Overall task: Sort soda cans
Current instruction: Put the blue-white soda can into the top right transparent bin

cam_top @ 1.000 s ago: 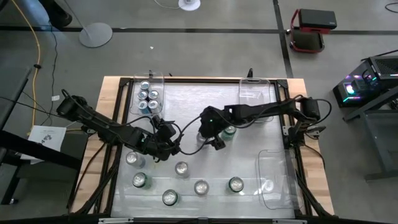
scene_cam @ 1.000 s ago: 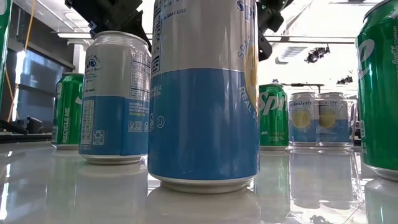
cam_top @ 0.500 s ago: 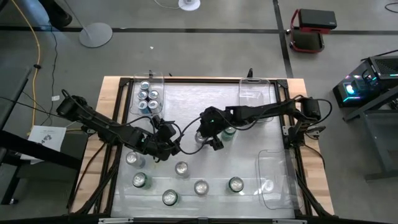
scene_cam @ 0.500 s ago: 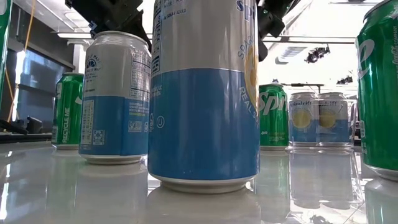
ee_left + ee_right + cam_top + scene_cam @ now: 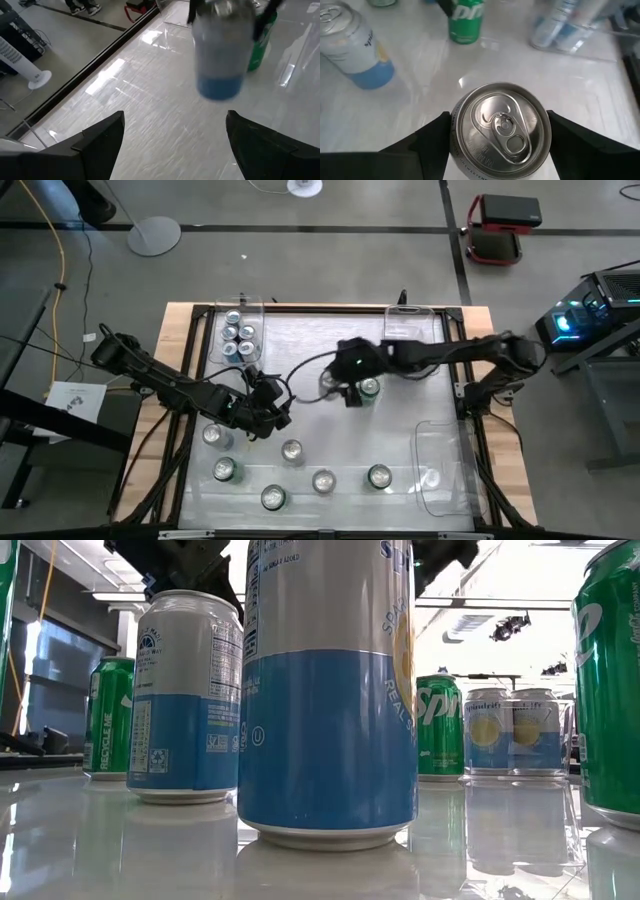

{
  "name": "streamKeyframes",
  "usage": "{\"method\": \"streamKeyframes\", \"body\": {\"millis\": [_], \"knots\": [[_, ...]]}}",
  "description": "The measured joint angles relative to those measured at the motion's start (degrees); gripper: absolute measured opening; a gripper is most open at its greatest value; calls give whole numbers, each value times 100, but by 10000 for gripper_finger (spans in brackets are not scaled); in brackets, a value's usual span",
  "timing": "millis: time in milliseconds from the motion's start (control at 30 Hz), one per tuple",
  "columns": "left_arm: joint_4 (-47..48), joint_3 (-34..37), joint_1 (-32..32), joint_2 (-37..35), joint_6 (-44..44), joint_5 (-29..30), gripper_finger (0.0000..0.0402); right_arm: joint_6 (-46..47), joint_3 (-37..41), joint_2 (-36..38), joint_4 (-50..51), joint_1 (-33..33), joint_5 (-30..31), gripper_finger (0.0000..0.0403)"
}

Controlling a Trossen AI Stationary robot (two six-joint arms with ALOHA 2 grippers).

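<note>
Right claw [image 5: 499, 145] clamped around a silver-topped can [image 5: 500, 129], one dark finger [image 5: 427, 142] pressed to each side of it, pull tab facing the wrist camera; seen from above, claw and can [image 5: 348, 383] sitting near the middle of the table [image 5: 300, 345], with a green can [image 5: 370, 388] just beside them on the side toward the right arm's base. Beyond the held can in the right wrist view: a blue-and-white can [image 5: 354, 47], another green can [image 5: 466, 20] and a blurred clear bin [image 5: 572, 27] with cans inside (count unclear). Left claw [image 5: 172, 137] spread wide with nothing between the fingers [image 5: 100, 140], hovering over bare tabletop; ahead of it, well apart, the blue-bottomed can [image 5: 220, 47] in the other arm's grip (blurred). From above, left claw [image 5: 270, 412] toward the table's left side, with six loose cans nearer the front edge than it, closest among them one [image 5: 213, 434] beside the arm and one [image 5: 291, 450] just in front. Far-left bin [image 5: 239, 332] holding several cans; two more bins [image 5: 412, 332] [image 5: 440, 470] on the right side.
</note>
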State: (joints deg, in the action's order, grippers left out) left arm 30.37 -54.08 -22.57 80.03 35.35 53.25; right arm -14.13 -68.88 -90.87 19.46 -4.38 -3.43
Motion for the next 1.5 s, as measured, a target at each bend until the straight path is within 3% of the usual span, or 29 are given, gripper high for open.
{"method": "streamKeyframes", "body": {"millis": [133, 400, 533, 667, 833, 1100, 1500], "knots": [[-2, -2, 0, 2, 0, 36, 326, 223, 522, 993, -137, -262, 150, 265], [-22, -2, 4, 2, -50, 138, 326, 326, 1879, 3520, -360, -935, 1997, 264], [-24, -2, 48, 2, -50, 157, 326, 477, 2357, 4307, -267, -1667, 2035, 264], [-38, -2, 89, 2, -96, 162, 326, 645, 2762, 4472, -258, -2479, 1336, 264], [-45, -2, 156, 2, -107, 145, 326, 638, 3009, 4307, -105, -3085, 1210, 264], [-70, -2, 155, 2, -105, 133, 326, 815, 3005, 4282, 495, -3428, 753, 264], [-114, -2, 155, 2, -146, 133, 326, 1376, 3005, 4278, 1084, -3831, 1007, 264]]}}
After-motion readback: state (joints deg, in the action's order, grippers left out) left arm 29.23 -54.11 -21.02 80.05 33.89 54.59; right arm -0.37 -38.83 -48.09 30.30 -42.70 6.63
